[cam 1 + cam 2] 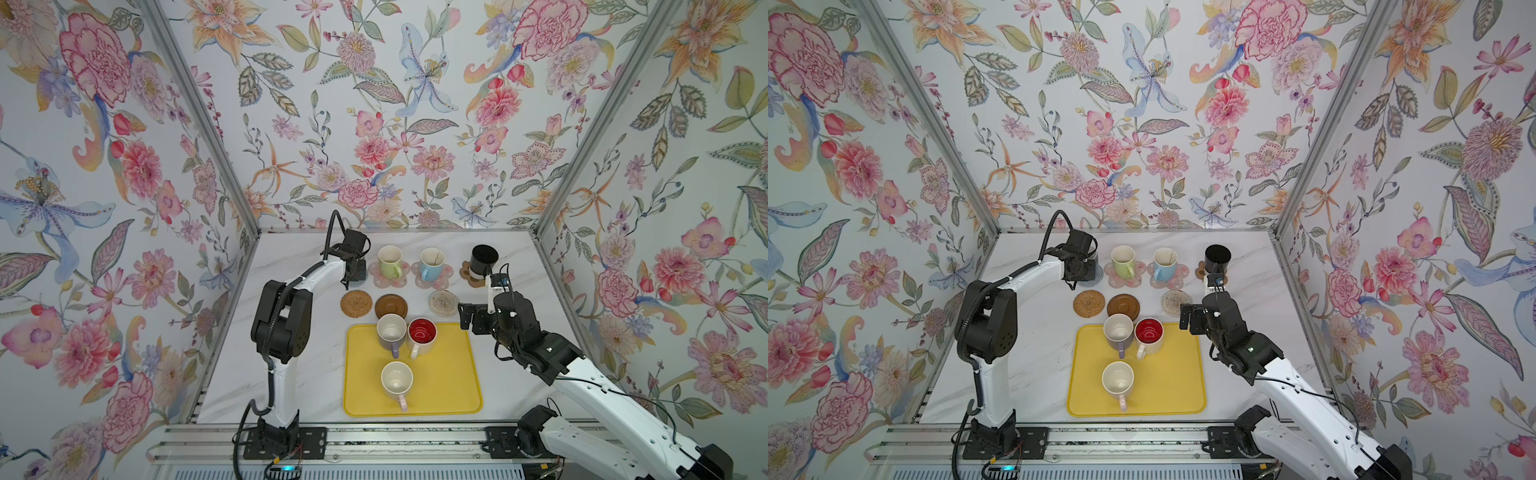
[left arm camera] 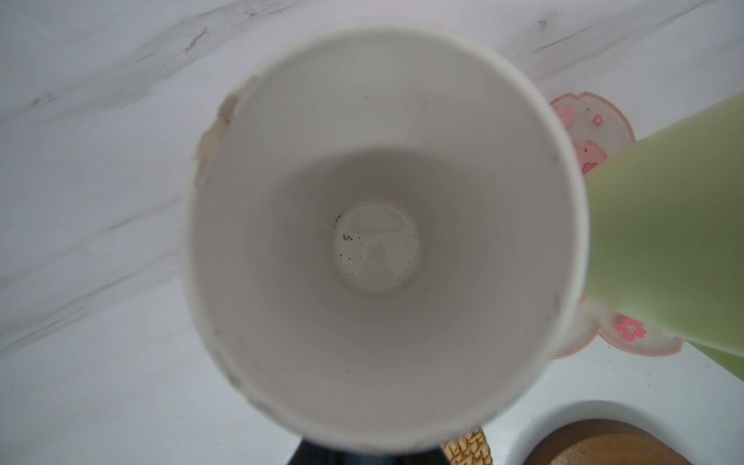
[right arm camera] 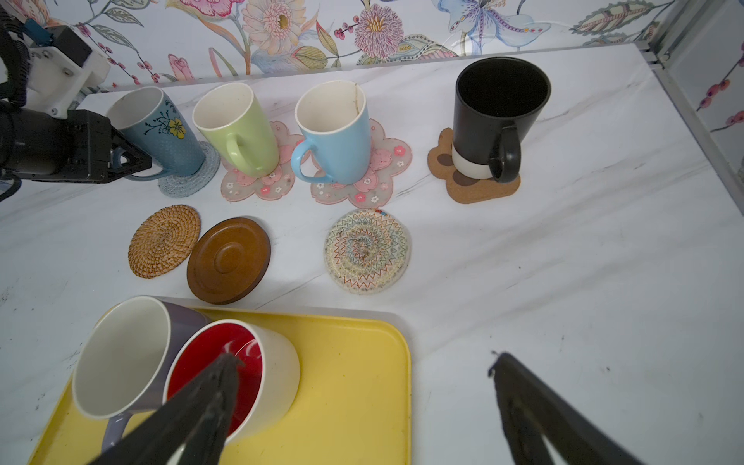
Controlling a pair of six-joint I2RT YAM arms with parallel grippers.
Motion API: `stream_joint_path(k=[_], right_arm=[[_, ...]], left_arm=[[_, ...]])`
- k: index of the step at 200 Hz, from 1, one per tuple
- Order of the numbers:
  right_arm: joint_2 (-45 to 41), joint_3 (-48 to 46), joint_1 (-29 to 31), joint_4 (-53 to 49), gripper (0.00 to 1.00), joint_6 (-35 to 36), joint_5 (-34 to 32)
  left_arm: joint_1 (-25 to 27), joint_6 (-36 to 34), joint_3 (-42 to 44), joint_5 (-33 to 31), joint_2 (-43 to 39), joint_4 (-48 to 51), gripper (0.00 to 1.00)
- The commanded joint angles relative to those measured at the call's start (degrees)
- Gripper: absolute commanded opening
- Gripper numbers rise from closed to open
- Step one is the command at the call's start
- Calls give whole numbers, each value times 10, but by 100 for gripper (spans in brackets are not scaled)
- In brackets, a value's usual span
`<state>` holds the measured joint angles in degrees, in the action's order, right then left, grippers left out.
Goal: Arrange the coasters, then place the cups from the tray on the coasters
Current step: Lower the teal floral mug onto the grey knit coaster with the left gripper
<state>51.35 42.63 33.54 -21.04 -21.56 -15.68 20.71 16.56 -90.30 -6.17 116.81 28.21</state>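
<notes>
Already placed: green mug (image 3: 237, 129) on a pink flower coaster (image 3: 277, 177), light blue mug (image 3: 338, 137) on the second flower coaster (image 3: 386, 169), and black mug (image 3: 495, 108) on the paw coaster (image 3: 475, 191), all along the far edge of the table (image 3: 563, 261).
Being set: dark blue mug (image 3: 161, 129) stands on the grey-blue knit coaster (image 3: 197, 177) at the left end of that row. The left hand (image 3: 125, 159) is closed on what looks like its handle, though the grip is partly hidden.
Free coasters: rattan coaster (image 3: 164, 240), wooden disc (image 3: 228, 259) and rope spiral (image 3: 366, 249), in a row between the placed cups and the tray (image 3: 354, 382).
Left on tray: lilac mug (image 1: 391, 332) and red-inside mug (image 1: 422, 334) at its far edge; pale pink mug (image 1: 397, 380) alone nearer its front edge.
Right hand (image 1: 466, 316): jaws wide apart and empty, over the tray's far right corner, just beside the red-inside mug.
Progress: four of seven cups look settled; three remain, one free coaster each.
In the way: the lilac and red-inside mugs touch, leaving little room for a jaw between them. The rattan coaster and wooden disc lie just beside each other, so cups set there would stand close.
</notes>
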Motion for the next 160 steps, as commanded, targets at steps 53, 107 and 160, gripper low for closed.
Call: stream_joint_path(k=[53,107,160], right_arm=[[-6,-4,-5,-8,99,-5,-6],[-6,-4,-5,-9,99,-5,-5],[-8,-4,-6,-10,99,-6,-5]], left_arm=[[-5,17,6,-2,1,-37,0],[-6,23,26,5,-8,-45,0],[-6,30,39,13,-15,-49,6]])
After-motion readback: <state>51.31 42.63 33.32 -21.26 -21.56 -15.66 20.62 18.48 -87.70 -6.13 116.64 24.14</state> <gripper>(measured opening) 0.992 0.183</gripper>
